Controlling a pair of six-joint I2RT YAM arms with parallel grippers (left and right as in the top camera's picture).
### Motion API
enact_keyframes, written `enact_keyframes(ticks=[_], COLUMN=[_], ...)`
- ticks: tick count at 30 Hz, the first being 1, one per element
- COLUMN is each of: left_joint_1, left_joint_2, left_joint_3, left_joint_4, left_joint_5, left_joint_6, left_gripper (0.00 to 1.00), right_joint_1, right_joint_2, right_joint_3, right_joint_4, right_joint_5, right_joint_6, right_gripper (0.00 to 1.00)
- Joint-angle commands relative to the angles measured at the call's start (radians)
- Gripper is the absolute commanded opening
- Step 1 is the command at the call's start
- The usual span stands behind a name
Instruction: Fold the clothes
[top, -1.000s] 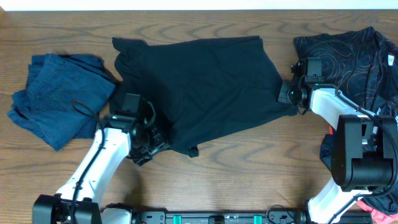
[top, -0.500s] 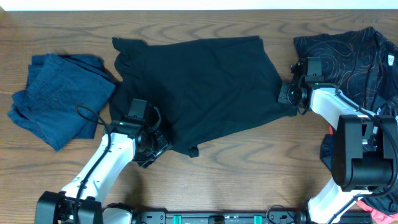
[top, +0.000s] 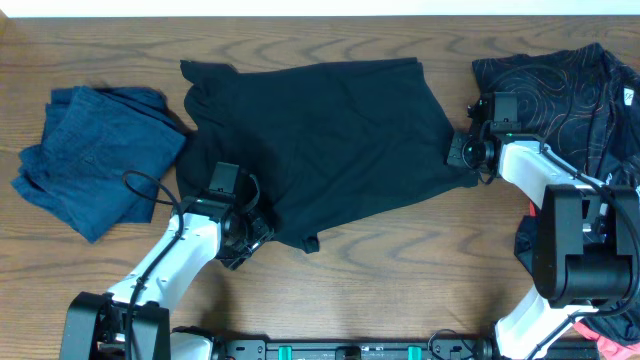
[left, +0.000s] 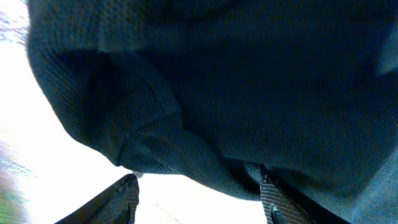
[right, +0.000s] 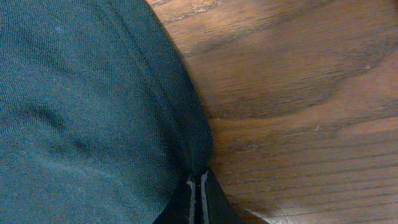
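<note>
Gripping stage: right gripper (right: 199, 186) pinched on edge of black shirt (top: 330, 130); left gripper (left: 199, 198) wide at lower corner. Next, probably: close left, fold.

1. The black shirt (top: 320, 150) is sprawling across the middle of the desk (top: 400, 255), blocking any low pass there.
2. A dark blue garment (top: 95, 160) is filling the left edge, leaving only a narrow wedge of wood beside the shirt.
3. A swirl-patterned garment (top: 570, 85) is covering the far right corner.
4. The right arm (top: 530, 170) is occupying the gap between those two, its jaws pinching the shirt's right edge.
5. The left arm (top: 175, 260) is crossing the near left part, its jaws parted at the shirt's corner.
6. Bare wood is lying open along the far edge and at the near edge between the arms.
</note>
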Motion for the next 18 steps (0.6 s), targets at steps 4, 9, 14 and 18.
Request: enact_keyframes(ticks=[4, 9, 14, 18], left_joint_1=[-0.002, -0.001, -0.001, -0.001], left_joint_2=[0.008, 0.008, 0.008, 0.008], left_joint_3=[-0.03, -0.041, -0.042, -0.042], left_joint_4=[0.011, 0.042, 0.042, 0.04], left_joint_5=[-0.045, -0.045, -0.045, -0.044], left_joint_6=[-0.042, -0.05, -0.05, -0.05], left_gripper=[0.65, 0.56, 0.34, 0.19], right_joint_1=[0.002, 0.002, 0.002, 0.002], right_joint_2=[0.03, 0.03, 0.03, 0.03], right_joint_3=[-0.013, -0.013, -0.013, -0.013], right_joint_4=[-0.021, -0.024, -0.025, -0.025], right_joint_5=[0.004, 0.004, 0.004, 0.004], right_joint_6=[0.003, 0.003, 0.003, 0.003], right_gripper=[0.01, 0.01, 0.01, 0.01])
